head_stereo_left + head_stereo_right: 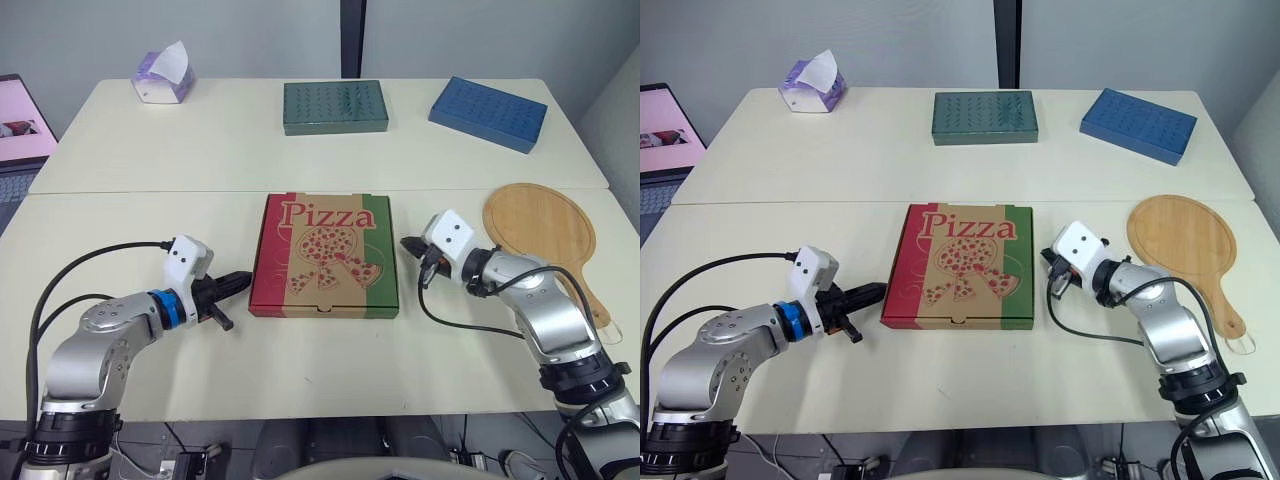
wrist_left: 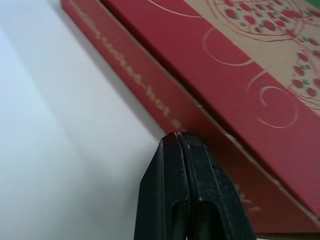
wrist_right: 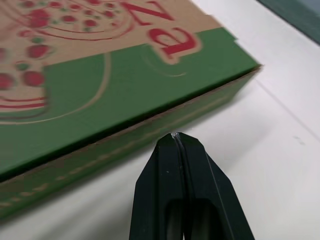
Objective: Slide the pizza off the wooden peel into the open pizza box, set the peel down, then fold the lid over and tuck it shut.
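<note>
The table carries the pizza box at its middle, lid shut. The wooden peel lies flat to its right. The left tool points at the box's red side and the right tool at its green side, each with fingers pressed together, gripping nothing.

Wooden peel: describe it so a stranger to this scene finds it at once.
On the near table, a closed pizza box lies in the middle. The wooden peel lies to the robot's right of it, beyond the right gripper. It alone is round wood with a handle; the green box and blue box are rectangular.
</note>
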You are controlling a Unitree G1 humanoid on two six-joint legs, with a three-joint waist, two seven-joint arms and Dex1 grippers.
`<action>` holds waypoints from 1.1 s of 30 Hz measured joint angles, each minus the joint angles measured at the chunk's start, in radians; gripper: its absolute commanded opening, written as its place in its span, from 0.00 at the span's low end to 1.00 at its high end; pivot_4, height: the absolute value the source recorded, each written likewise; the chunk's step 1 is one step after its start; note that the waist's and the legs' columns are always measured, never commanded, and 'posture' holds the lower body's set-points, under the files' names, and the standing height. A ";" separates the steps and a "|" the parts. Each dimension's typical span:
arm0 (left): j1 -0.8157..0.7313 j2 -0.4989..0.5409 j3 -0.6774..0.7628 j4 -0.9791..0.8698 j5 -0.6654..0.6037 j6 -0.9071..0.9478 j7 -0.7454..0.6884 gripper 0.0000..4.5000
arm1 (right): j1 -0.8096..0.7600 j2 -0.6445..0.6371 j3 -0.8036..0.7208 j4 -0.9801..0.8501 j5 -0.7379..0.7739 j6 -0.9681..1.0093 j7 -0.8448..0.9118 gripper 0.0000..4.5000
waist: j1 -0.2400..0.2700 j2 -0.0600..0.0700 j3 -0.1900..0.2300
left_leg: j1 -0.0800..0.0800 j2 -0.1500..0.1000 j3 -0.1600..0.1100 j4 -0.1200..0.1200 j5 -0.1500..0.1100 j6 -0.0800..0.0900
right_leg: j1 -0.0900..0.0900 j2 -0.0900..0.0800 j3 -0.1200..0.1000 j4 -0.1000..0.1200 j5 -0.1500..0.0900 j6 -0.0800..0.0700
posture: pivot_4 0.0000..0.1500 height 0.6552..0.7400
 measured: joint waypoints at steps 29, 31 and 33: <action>0.420 0.195 0.426 0.102 0.132 -0.311 -0.072 0.00 | 0.256 -0.335 -0.451 0.226 0.186 -0.354 0.316 0.01 | 0.001 0.000 0.001 | 0.001 -0.001 0.003 -0.006 0.000 0.000 | 0.003 -0.002 0.001 -0.010 0.001 -0.001 | 1.00 1.00; 0.438 0.194 0.456 0.125 0.132 -0.314 -0.074 0.00 | 0.253 -0.381 -0.505 0.330 0.194 -0.353 0.334 0.01 | 0.001 0.001 0.001 | 0.002 0.000 0.003 -0.006 0.000 0.000 | 0.003 -0.002 0.001 -0.009 0.001 -0.001 | 1.00 1.00; 0.436 0.194 0.465 0.133 0.131 -0.315 -0.074 0.00 | 0.246 -0.406 -0.528 0.395 0.192 -0.368 0.343 0.01 | 0.001 0.001 0.001 | 0.002 0.000 0.003 -0.006 0.000 0.000 | 0.003 -0.001 0.000 -0.009 0.001 -0.001 | 1.00 1.00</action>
